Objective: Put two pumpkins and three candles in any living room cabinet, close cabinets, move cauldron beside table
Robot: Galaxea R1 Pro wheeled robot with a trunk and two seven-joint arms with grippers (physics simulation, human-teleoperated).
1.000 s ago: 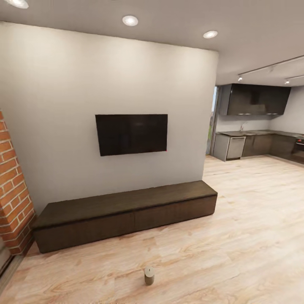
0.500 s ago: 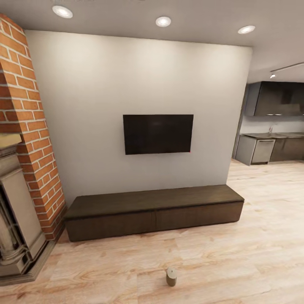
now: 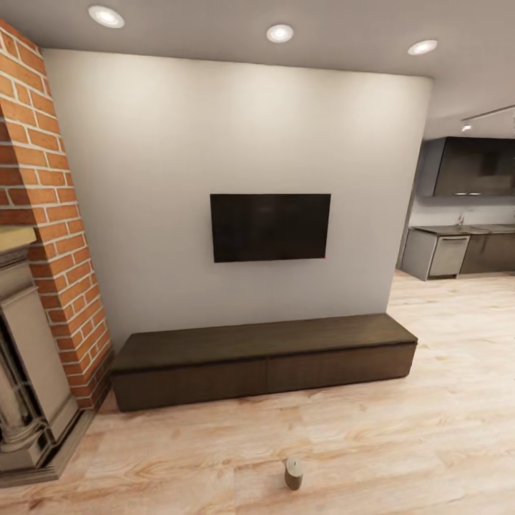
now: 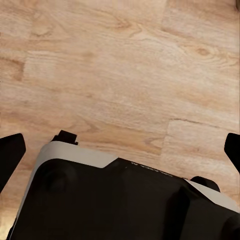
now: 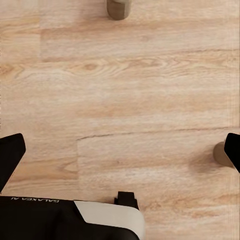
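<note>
1. The head camera is finishing its leftward swing, centring the long dark-brown wooden cabinet (image 3: 265, 361), drawers shut.
2. A stubby grey-brown candle (image 3: 293, 473) is standing on the floor before it.
3. Both tools (image 4: 120, 150) (image 5: 120, 150) are hanging spread, empty.

Floor (image 3: 400, 429): pale wood planks, visible grain, low sheen. Cabinet (image 3: 265, 357): dark-brown wood, matt. Chimney (image 3: 50, 214): rough red brick. Fireplace (image 3: 25, 386): carved grey stone. TV (image 3: 270, 227): smooth black. Candle (image 3: 293, 473): matt grey-brown.

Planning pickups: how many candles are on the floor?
2 sure, both on the floor in the right wrist view: one candle, another beside a fingertip. The head view's candle may be either.
</note>
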